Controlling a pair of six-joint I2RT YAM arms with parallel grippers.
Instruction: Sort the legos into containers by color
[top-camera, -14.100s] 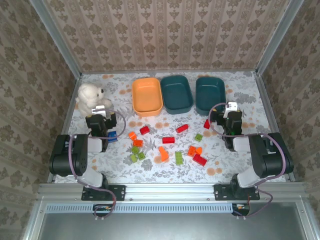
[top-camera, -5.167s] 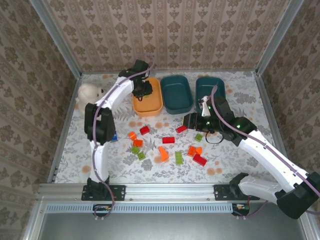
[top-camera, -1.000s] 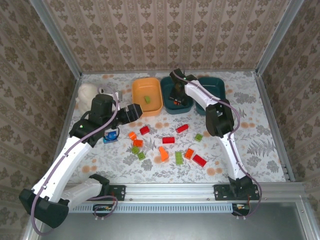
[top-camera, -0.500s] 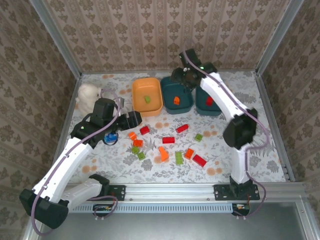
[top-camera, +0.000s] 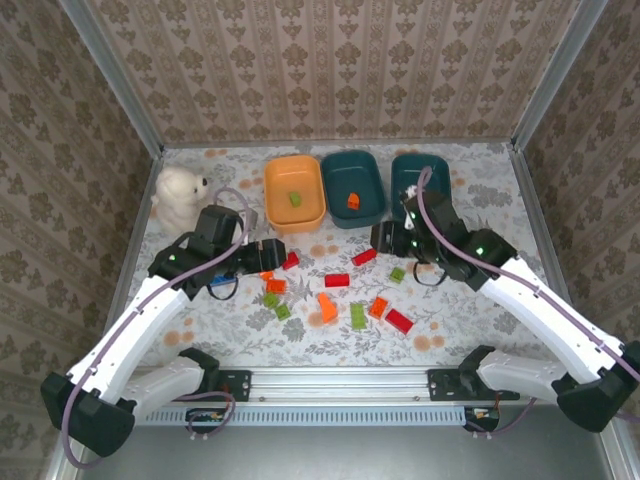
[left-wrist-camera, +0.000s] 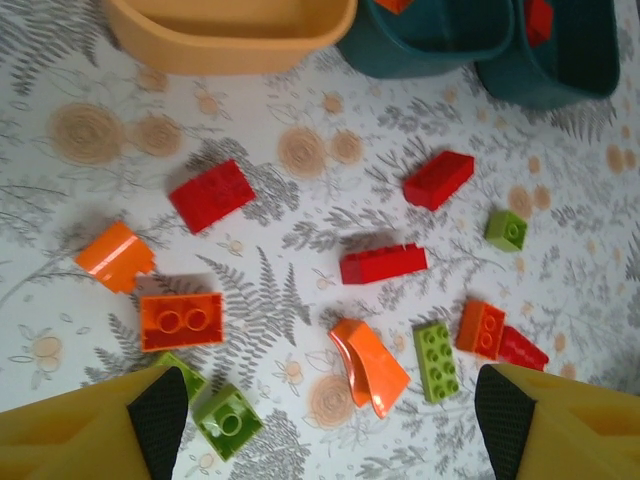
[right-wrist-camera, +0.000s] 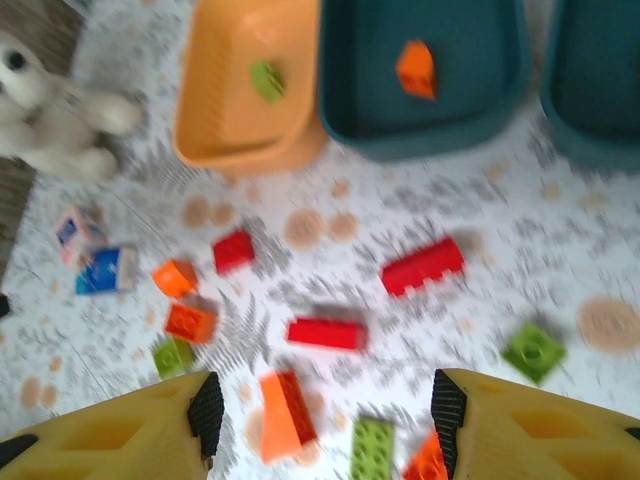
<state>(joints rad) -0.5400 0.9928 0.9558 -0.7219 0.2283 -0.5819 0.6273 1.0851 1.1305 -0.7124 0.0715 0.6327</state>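
The orange tray (top-camera: 294, 180) holds a lime brick (top-camera: 295, 199). An orange brick (top-camera: 352, 200) lies in the middle teal tray (top-camera: 355, 172), and a red one (left-wrist-camera: 538, 18) in the right teal tray (top-camera: 432, 172). Red, orange and lime legos are scattered in front of the trays, among them a red brick (top-camera: 337, 279) and an orange wedge (left-wrist-camera: 370, 365). My left gripper (top-camera: 268, 250) hangs open over the left part of the scatter. My right gripper (top-camera: 385, 238) is open and empty above the red brick (top-camera: 364, 257).
A white teddy bear (top-camera: 178, 195) sits at the back left. The small blue-and-pink block (right-wrist-camera: 95, 265) lies near it, partly under my left arm. Aluminium frame rails bound the table on all sides.
My right arm has swung back from above the teal trays to high over the scattered bricks, leaving an orange brick in the middle tray. My left gripper has edged right toward the bricks.
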